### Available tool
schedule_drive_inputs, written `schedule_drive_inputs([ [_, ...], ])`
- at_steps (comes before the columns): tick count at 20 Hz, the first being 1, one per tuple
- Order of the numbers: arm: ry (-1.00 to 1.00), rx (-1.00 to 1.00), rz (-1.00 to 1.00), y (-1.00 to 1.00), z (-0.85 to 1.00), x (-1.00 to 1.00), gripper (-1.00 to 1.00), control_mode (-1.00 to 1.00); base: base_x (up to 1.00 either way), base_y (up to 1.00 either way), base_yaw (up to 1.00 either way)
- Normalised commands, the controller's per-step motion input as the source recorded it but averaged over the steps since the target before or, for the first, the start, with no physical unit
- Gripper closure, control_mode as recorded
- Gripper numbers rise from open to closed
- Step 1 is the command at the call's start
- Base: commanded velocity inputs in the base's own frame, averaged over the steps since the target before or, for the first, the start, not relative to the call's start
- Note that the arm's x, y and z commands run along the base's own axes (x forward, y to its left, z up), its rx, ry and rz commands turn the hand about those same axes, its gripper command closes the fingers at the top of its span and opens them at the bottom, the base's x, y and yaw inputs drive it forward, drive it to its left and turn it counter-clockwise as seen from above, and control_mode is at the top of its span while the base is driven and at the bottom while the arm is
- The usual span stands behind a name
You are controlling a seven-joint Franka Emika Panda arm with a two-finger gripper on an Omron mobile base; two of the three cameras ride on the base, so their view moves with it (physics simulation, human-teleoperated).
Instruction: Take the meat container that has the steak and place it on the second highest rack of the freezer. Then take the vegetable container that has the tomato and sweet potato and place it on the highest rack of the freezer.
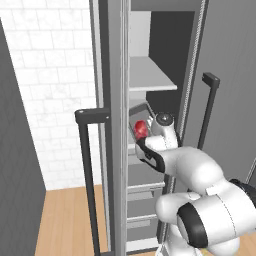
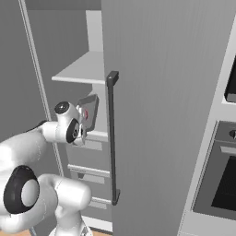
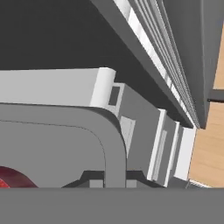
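Your freezer (image 1: 150,75) stands open, one white rack (image 1: 150,75) above the arm. Just below it, the meat container (image 1: 141,122) (steak (image 1: 141,129) inside, tilted) is clamped by the gripper (image 1: 150,131); next, level it onto the second-highest rack.

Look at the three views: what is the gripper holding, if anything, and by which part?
The gripper is shut on the grey container with the red meat, gripping its rim at a rounded corner, tilted, inside the open freezer.
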Motion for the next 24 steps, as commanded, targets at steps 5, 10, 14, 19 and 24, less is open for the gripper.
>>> schedule_drive_inputs([
  [5,0.01,0.00,-0.08,0.00,-0.22,0.58,1.00,-1.00,0.00,0.00,0.00],
  [10,0.00,0.00,-0.01,0.00,-0.08,0.34,1.00,-1.00,0.00,0.00,0.00],
  [14,0.00,0.00,0.00,0.00,0.00,0.33,1.00,-1.00,0.00,0.00,0.00],
  [19,0.00,0.03,0.00,0.00,-0.04,0.50,1.00,-1.00,0.00,0.00,0.00],
  [24,0.00,0.03,0.00,0.00,-0.11,0.70,1.00,-1.00,0.00,0.00,0.00],
])
